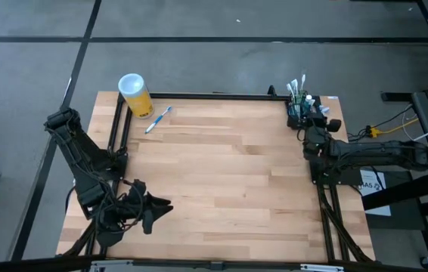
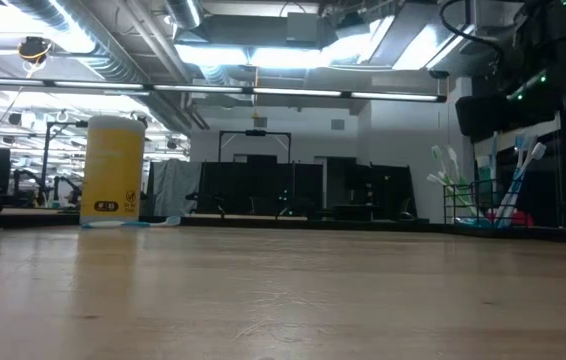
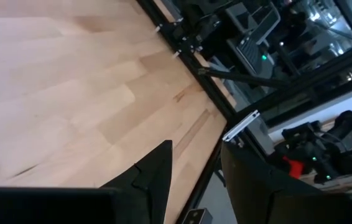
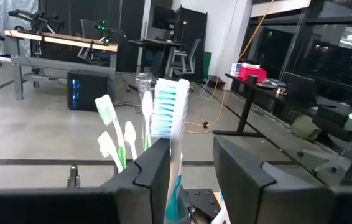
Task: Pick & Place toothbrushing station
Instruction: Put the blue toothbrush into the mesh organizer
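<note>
The toothbrushing station (image 1: 299, 112), a small black holder with several toothbrushes standing in it, sits at the table's far right corner; it also shows in the low view (image 2: 466, 210). My right gripper (image 1: 311, 125) is open right at the station's near side. In the right wrist view (image 4: 191, 180) a white and teal toothbrush (image 4: 171, 118) stands up between its fingers, and the holder itself is hidden below them. My left gripper (image 1: 161, 208) is open and empty over the table's near left part; it also shows in the left wrist view (image 3: 194, 180). My right gripper stands open at the station, one finger on either side of the white and teal toothbrush's handle (image 4: 175, 186). Its own fingers hide the holder, and I cannot tell whether it touches the holder or the brush.
A yellow cup with a white lid (image 1: 134, 94) stands at the far left, with a loose blue toothbrush (image 1: 158, 119) lying on the table beside it. Bare wood lies between the two arms. A black frame (image 1: 214, 95) runs around the table's edges.
</note>
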Available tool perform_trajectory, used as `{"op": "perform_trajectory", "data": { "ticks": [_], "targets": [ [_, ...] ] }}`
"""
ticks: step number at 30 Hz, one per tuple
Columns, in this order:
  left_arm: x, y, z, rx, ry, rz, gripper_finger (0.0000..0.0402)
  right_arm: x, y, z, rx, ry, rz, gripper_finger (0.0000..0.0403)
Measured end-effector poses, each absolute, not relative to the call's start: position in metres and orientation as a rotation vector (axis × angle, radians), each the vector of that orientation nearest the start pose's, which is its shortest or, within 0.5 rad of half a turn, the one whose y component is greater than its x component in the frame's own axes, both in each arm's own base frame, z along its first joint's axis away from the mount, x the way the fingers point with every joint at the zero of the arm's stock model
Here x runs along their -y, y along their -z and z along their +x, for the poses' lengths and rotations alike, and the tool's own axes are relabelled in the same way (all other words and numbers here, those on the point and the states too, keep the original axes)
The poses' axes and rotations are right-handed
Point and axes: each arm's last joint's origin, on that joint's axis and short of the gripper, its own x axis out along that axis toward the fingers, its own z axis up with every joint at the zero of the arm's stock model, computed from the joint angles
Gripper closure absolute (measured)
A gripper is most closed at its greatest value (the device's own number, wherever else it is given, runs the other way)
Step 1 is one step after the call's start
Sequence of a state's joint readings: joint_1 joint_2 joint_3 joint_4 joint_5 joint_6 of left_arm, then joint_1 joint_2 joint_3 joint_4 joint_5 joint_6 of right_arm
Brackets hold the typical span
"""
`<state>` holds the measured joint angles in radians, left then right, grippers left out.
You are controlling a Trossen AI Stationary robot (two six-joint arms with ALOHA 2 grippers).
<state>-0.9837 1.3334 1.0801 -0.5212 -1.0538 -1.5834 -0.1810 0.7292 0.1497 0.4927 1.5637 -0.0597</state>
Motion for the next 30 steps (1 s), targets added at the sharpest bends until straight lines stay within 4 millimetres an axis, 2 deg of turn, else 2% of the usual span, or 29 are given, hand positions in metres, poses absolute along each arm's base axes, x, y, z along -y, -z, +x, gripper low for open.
{"op": "perform_trajectory", "data": {
  "ticks": [3, 7, 13, 17, 23, 30],
  "targets": [
    [0.211, -0.301, 0.171, -0.235, -0.33, -0.897, 0.0268, 0.055, -0.187, 0.121, -0.132, 1.713, -0.103, 0.0275],
    [0.212, -0.302, 0.171, -0.234, -0.322, -0.888, 0.0268, 0.062, -0.175, 0.121, -0.143, 1.568, -0.026, 0.0273],
    [0.216, -0.303, 0.168, -0.228, -0.301, -0.901, 0.0268, 0.061, -0.15, 0.111, -0.199, 1.547, 0.13, 0.0277],
    [0.216, -0.304, 0.166, -0.213, -0.304, -0.896, 0.0268, 0.059, -0.145, 0.111, -0.226, 1.473, 0.209, 0.0277],
    [0.216, -0.303, 0.166, -0.216, -0.308, -0.885, 0.0268, 0.053, -0.154, 0.122, -0.236, 1.303, 0.306, 0.0277],
    [0.215, -0.303, 0.167, -0.201, -0.318, -0.875, 0.0268, 0.036, -0.178, 0.14, -0.226, 1.009, 0.423, 0.0277]
  ]
}}
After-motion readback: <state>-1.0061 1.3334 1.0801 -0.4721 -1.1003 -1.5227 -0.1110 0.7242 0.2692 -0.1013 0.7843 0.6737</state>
